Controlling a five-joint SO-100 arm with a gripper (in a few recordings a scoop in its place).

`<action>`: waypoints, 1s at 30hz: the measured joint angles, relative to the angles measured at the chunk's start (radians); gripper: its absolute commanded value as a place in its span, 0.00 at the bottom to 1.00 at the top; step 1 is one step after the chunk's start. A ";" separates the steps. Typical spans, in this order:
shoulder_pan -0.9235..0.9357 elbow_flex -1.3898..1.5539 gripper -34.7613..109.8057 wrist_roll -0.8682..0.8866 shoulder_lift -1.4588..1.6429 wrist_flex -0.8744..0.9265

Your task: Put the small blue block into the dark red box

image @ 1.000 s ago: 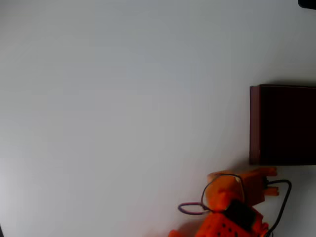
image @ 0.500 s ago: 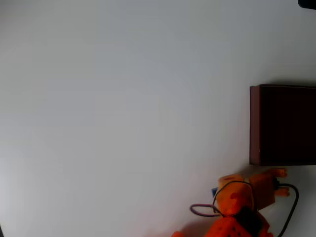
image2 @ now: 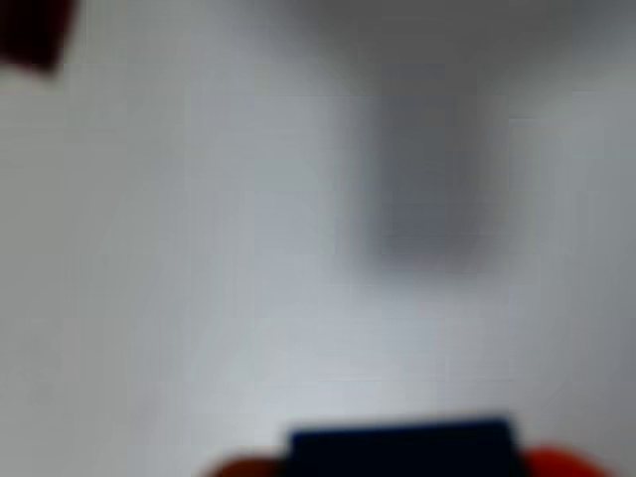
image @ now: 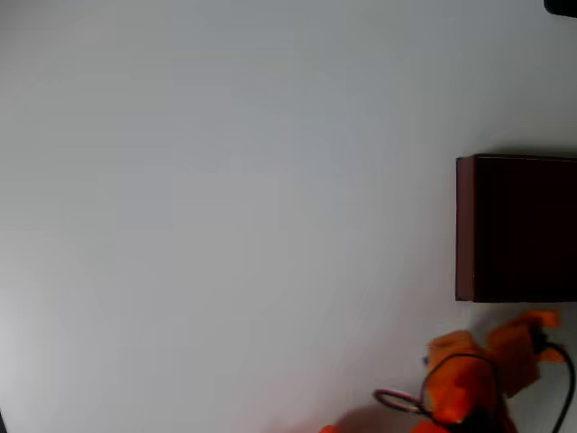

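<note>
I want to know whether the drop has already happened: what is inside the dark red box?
The dark red box shows only a very dark inside; its right part is cut off. The small blue block sits between the orange fingers.

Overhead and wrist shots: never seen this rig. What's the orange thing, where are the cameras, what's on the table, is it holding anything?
The orange thing is a small robot arm with a two-finger gripper, seen at the bottom right of the overhead view. That view comes from a fixed camera looking straight down at a white table. On the table, at the right edge, sits a dark red box with a nearly black inside. The arm is just below the box in this view, not over it. The other picture comes from a camera on the arm's wrist. It is blurred, but at its bottom edge a small blue block sits between the two orange fingers, so the gripper appears to hold it.
</note>
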 measured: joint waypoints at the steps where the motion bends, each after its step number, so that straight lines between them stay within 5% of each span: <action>1: 0.003 -0.040 0.24 -0.037 -0.008 0.003; 15: -0.112 -0.512 0.24 -0.373 -0.445 -0.195; 21: -0.178 -0.624 0.39 -0.509 -0.672 -0.275; 30: -0.207 -0.566 0.38 -0.876 -0.589 -0.314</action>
